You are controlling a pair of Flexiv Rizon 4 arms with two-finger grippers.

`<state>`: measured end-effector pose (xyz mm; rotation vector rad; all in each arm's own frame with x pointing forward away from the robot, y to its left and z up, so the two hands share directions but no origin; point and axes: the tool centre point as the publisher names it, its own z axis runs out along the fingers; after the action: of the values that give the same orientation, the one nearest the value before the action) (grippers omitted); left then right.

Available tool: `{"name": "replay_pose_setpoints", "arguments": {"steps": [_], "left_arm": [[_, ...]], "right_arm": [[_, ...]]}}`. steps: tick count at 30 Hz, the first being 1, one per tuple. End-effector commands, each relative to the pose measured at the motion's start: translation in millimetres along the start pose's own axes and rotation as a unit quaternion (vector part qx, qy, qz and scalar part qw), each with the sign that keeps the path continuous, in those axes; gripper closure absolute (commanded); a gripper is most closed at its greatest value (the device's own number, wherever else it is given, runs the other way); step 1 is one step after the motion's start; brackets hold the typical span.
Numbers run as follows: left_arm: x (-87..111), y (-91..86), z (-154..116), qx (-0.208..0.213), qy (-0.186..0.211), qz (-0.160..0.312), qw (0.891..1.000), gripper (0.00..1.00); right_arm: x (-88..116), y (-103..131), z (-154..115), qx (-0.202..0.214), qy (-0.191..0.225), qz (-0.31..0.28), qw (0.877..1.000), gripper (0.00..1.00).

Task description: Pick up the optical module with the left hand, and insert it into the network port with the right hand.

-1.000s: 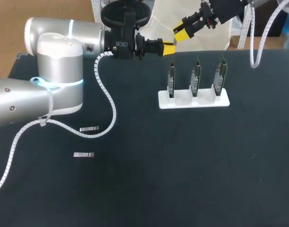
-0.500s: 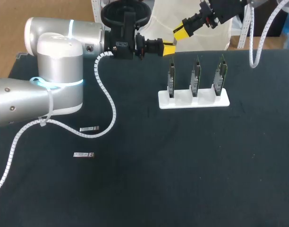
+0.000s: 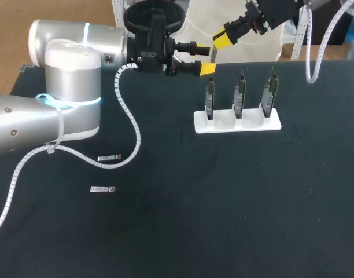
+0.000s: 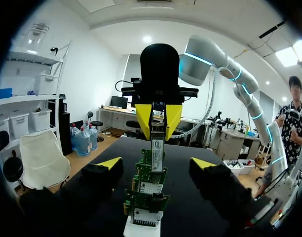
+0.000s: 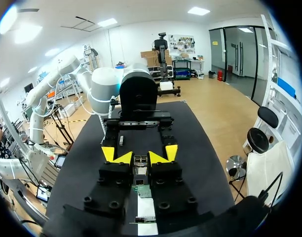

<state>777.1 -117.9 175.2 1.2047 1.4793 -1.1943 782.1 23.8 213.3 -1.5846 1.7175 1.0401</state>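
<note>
The left gripper (image 3: 202,57) hangs wide open and empty over the bench's far edge. Facing it, the right gripper (image 3: 218,41) pinches the optical module (image 4: 157,145) between its tips. The network port cards (image 3: 239,95) stand upright near that edge.

Matte black table top (image 3: 223,202) fills the head view; flat white rectangular plastic stand (image 3: 235,125) with three slots in a row sits at 1 o'clock from table centre, near the far edge; two small silver metal oblong pieces lie flat at 9 o'clock, well apart from the stand; upper piece (image 3: 109,157) near lower piece (image 3: 102,189), not touching.
</note>
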Motion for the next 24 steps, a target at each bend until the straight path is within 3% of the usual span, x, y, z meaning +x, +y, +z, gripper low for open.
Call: {"name": "replay_pose_setpoints", "arguments": {"steps": [1,12,24], "left_arm": [[-1.7,-9.0,-11,-0.015,0.021,0.008,1.000,0.00],[22.6,-13.8,-36,-0.057,0.125,0.053,0.989,0.00],[36.9,-2.9,-40,-0.063,0.159,0.028,0.985,0.00]], "right_arm": [[0,4,0,0.003,-0.001,-0.002,1.000,1.00],[0,8,-1,0.001,0.004,-0.005,1.000,1.00],[1,14,-3,0.002,0.006,-0.008,1.000,1.00]]}}
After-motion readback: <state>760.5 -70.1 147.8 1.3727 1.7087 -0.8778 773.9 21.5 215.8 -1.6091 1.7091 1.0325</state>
